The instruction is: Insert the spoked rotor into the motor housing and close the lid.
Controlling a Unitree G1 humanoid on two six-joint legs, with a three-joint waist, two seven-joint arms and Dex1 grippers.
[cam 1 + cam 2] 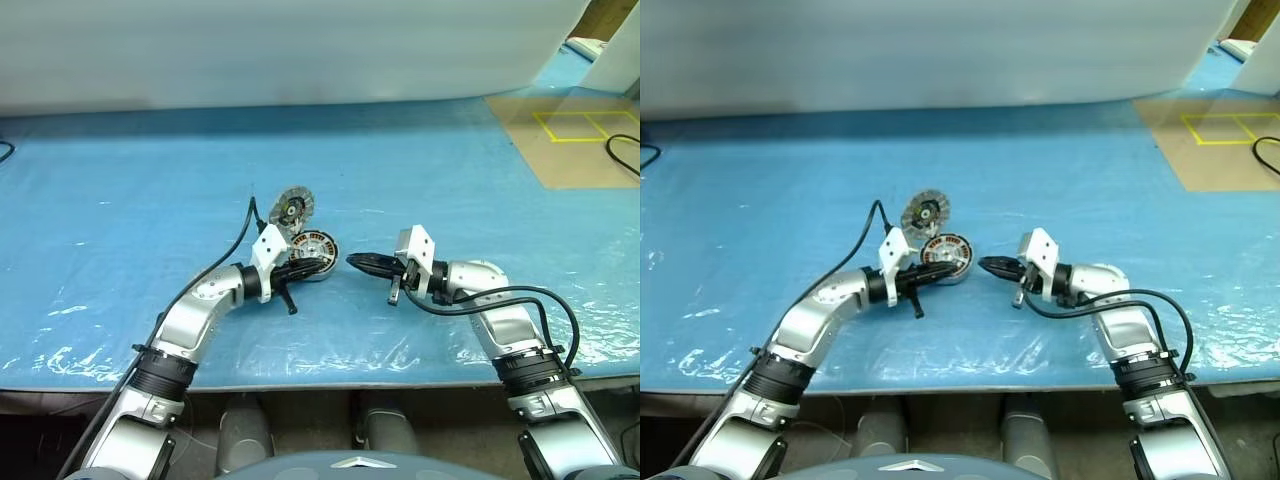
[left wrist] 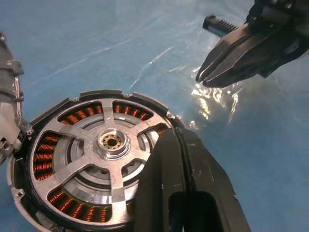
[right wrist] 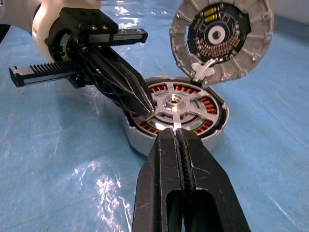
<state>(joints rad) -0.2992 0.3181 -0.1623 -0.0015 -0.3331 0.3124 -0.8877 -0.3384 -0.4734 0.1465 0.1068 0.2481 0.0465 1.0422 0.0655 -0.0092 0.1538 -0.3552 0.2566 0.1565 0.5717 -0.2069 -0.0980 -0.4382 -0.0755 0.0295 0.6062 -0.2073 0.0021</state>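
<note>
Silver spoked rotor (image 2: 104, 159) seated in motor housing (image 3: 140, 137), left end effector (image 3: 142, 104) touching

Left gripper (image 3: 140, 104) closed; right gripper (image 2: 205, 77) closed (tips facing, apart).

Blue table (image 1: 150, 200); housing (image 2: 29, 193) silver with orange-copper windings — rotor (image 2: 113, 145) shiny silver-spoked; lid (image 3: 251, 43) grey, black centre; grippers black.

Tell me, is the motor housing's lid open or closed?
Open: the lid stands tilted up behind the motor housing, with the spoked rotor exposed inside.
</note>
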